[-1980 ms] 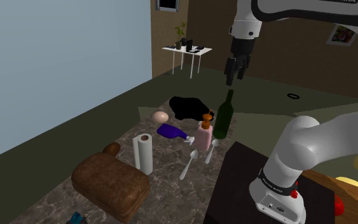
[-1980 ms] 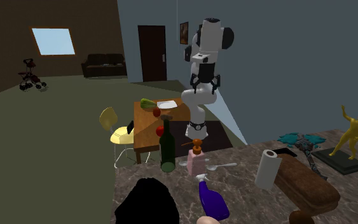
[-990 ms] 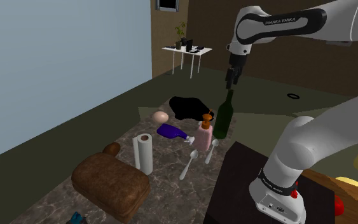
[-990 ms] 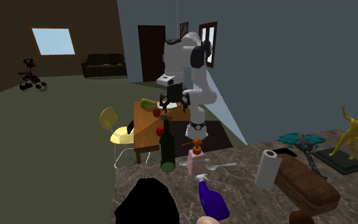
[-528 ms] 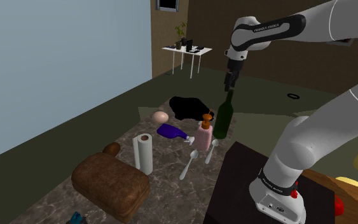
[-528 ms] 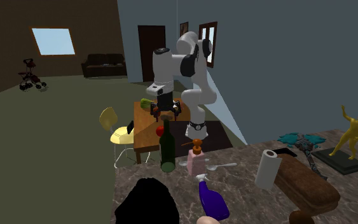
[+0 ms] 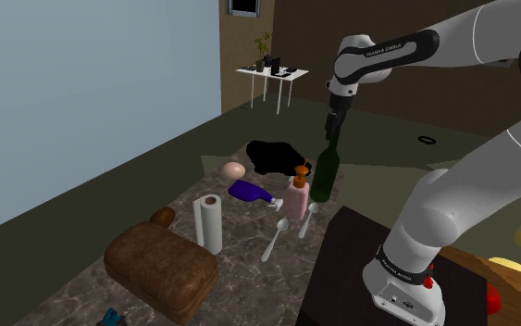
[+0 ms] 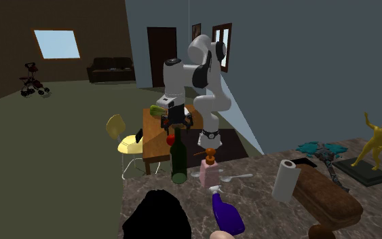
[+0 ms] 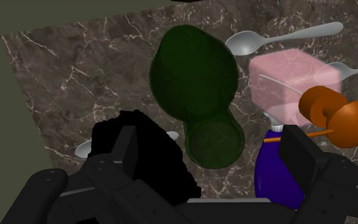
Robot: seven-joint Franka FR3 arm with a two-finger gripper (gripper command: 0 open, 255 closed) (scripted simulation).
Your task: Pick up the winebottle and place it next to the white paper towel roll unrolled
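The dark green wine bottle (image 7: pixel 323 174) (image 8: pixel 178 160) stands upright on the marble tabletop, next to a pink pump bottle (image 7: pixel 295 197). My gripper (image 7: pixel 330 124) (image 8: pixel 176 125) hangs just above its neck, pointing down. In the wrist view the bottle (image 9: pixel 196 76) is seen from above, its mouth between my open fingers (image 9: pixel 123 145), which stand apart from it. The white paper towel roll (image 7: pixel 209 223) (image 8: pixel 285 180) stands upright further along the table, beside a brown loaf-shaped thing (image 7: pixel 161 269).
A purple bottle (image 7: pixel 249 192) lies beside the pink one, with a black shape (image 7: pixel 272 156) and a pale egg-like ball (image 7: pixel 234 170) behind it. Two spoons (image 7: pixel 273 243) lie between the bottles and the roll. A gold figurine (image 8: pixel 376 146) stands at the table's far end.
The arm has swung over the table and the gripper has come down from high above the bottle to just over its neck. The bottle and other things have not moved.
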